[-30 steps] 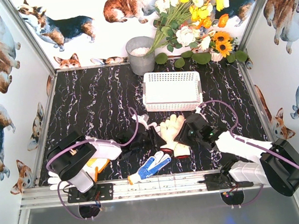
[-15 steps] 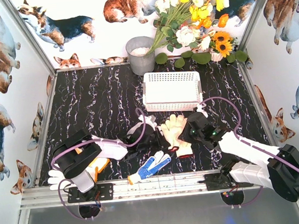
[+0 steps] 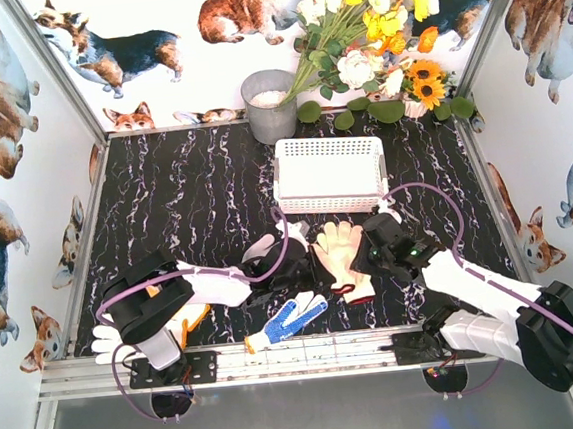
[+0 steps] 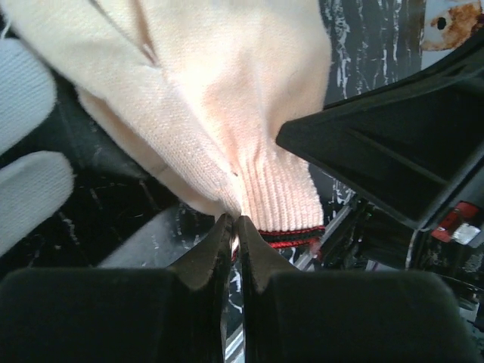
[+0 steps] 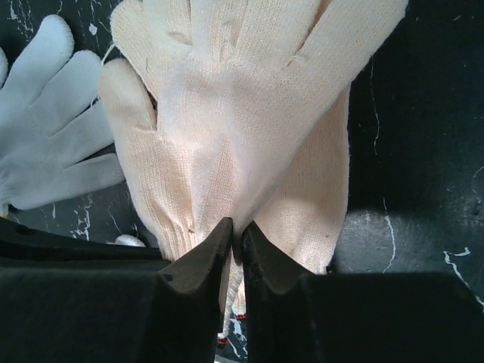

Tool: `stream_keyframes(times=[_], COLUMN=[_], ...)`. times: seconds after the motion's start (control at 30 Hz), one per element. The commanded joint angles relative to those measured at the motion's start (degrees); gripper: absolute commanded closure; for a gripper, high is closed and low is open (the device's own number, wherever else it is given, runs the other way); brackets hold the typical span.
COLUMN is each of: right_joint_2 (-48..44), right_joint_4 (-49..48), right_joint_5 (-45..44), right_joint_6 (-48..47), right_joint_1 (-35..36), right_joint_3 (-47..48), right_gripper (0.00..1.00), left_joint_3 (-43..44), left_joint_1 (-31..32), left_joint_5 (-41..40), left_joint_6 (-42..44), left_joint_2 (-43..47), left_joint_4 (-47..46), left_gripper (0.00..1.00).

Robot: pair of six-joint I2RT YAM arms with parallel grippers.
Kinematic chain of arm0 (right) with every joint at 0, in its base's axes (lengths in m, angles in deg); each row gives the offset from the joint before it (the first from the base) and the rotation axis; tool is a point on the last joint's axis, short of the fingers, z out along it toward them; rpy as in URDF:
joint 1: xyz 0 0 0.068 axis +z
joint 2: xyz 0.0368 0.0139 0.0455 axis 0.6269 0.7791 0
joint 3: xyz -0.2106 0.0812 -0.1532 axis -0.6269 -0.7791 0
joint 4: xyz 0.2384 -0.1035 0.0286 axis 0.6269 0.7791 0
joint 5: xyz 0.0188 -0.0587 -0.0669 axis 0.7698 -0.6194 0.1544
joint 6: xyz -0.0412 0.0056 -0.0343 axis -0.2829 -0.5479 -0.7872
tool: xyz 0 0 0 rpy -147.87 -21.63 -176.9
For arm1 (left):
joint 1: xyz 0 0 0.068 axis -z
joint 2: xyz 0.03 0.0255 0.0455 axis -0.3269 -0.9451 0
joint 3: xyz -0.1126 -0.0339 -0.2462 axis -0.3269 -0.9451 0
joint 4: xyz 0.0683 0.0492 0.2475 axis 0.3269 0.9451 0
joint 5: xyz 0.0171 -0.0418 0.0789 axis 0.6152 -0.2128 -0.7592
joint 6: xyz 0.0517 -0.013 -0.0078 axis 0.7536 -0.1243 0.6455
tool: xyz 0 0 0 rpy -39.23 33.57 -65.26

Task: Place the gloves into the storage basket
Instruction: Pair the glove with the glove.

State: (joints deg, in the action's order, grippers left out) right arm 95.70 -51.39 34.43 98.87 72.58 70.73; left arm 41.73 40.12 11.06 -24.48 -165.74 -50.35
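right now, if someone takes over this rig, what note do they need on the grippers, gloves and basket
Left gripper: shut on the pale yellow knit glove, near its dark cuff.
Right gripper: shut on that glove too, from the other side.
Loose on the table: plain white glove by the left gripper, white glove with blue dots at the front, orange-yellow glove and second white glove under the left arm.
White slotted plastic basket: behind them, no glove visible inside.
Done: the grasp only. Left: every glove into the basket.
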Motion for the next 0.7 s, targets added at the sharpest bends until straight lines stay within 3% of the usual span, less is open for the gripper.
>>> stream_keyframes(times=[0.0, 0.67], right_joint_2=[-1.8, -2.6], right_joint_4=[-0.7, 4.5], right_joint_5=[1.8, 9.0], right_joint_6=[-2.6, -11.1], right_joint_1=[-1.2, -5.0], right_joint_3=[3.0, 4.6], right_gripper=[0.87, 0.86], left_joint_3=[3.1, 8.8], left_joint_1=[1.5, 4.6], left_joint_5=[0.3, 2.5], left_joint_6=[-0.6, -1.8], left_joint_2=[-0.3, -1.9], left_joint_4=[0.0, 3.2], left_gripper=[1.00, 1.00])
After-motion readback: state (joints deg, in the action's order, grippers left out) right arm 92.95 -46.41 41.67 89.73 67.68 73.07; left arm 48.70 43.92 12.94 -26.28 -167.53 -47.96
